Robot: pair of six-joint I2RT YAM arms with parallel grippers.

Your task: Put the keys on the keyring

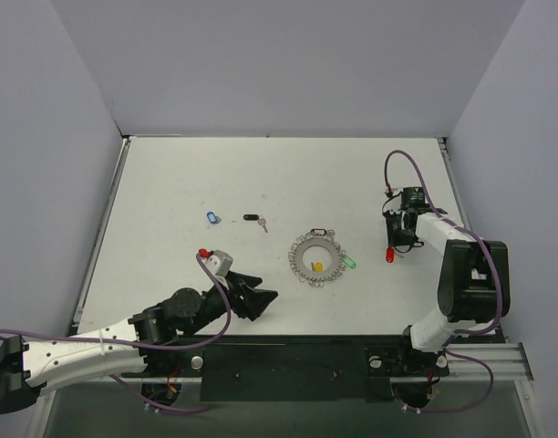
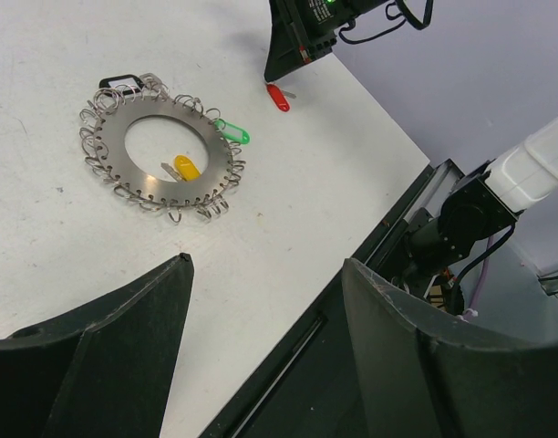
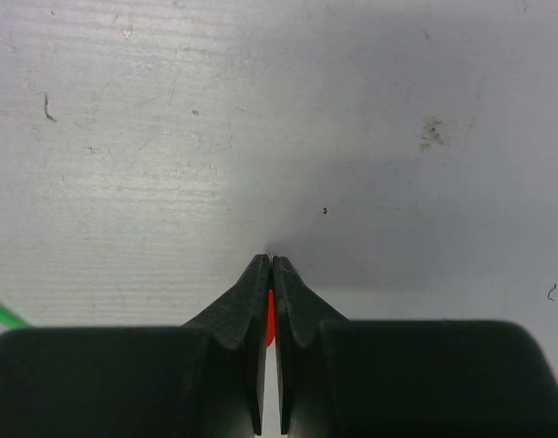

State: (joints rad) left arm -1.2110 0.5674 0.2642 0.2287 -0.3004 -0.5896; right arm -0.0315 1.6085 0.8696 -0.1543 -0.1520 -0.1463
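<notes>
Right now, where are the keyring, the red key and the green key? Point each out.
keyring (image 2: pixel 110 139), left wrist view, on the flat metal band's left side.
red key (image 2: pixel 278 98), left wrist view, on its red plastic head.
green key (image 2: pixel 233 132), left wrist view, on its green tag.

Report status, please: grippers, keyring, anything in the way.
Right gripper shut on red key, right of keyring. Left gripper open, empty. Green key at ring's right edge, on the approach side.

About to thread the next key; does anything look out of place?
The yellow-headed key lies loose inside the open centre of the flat silver metal keyring, apparently hooked to no rim loop. Nothing looks damaged.
</notes>
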